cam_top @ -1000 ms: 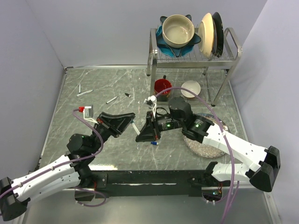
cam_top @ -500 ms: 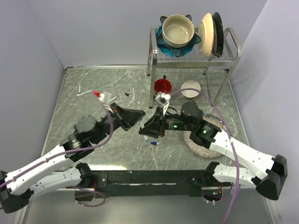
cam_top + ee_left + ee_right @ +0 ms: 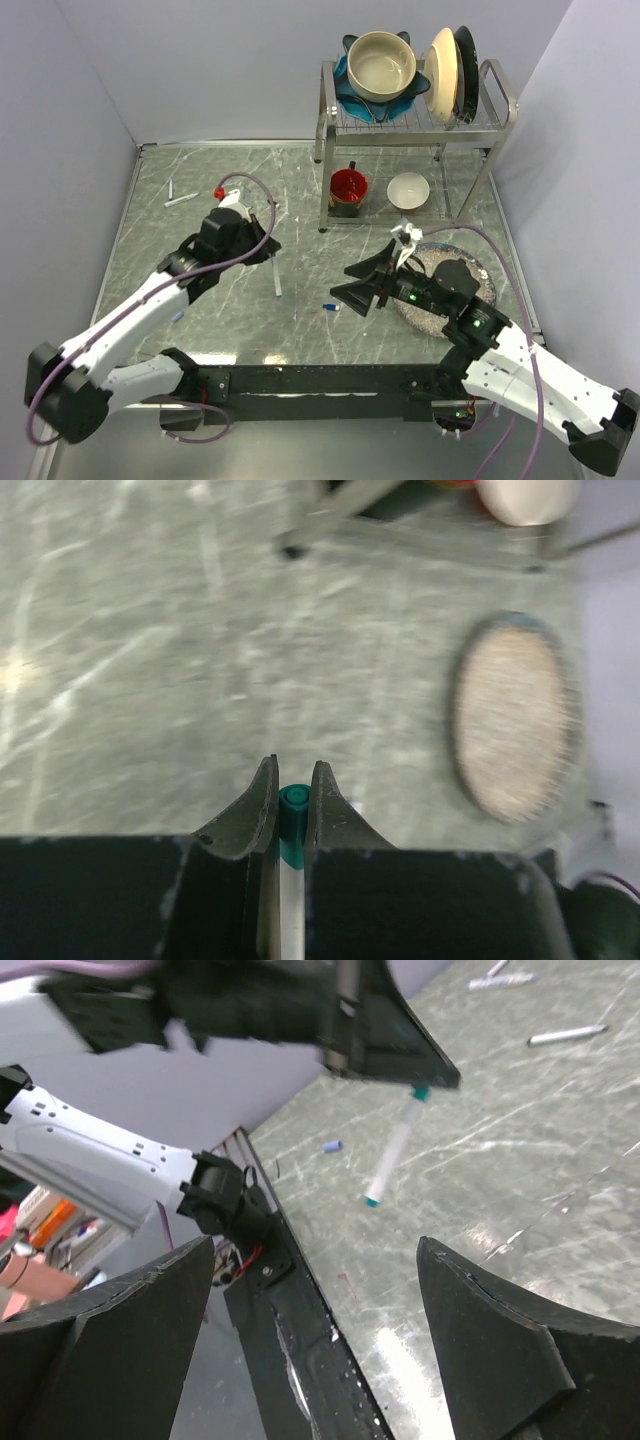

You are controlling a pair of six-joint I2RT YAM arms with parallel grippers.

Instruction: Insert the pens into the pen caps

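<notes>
My left gripper (image 3: 262,250) is shut on a white pen (image 3: 277,281) that hangs slanting down from its jaws above the table. In the left wrist view the pen's teal end (image 3: 293,800) sits pinched between the fingertips. The right wrist view shows teal at both ends of this pen (image 3: 395,1150). My right gripper (image 3: 342,283) stands open and empty to the right of the pen, its fingers (image 3: 130,1340) wide apart. A blue pen cap (image 3: 332,307) lies on the table just left of it. Another blue cap (image 3: 177,317) lies near the front left. Two more pens (image 3: 181,200) lie at the far left.
A metal dish rack (image 3: 420,110) with bowls and plates stands at the back right, with a red cup (image 3: 348,187) and a white bowl (image 3: 408,189) beneath it. A round speckled mat (image 3: 440,290) lies under the right arm. The black base rail (image 3: 320,380) runs along the near edge.
The two grippers were together at the table's middle. The right one has opened and drawn back to the right, while the left has moved left and back, still holding the pen.
</notes>
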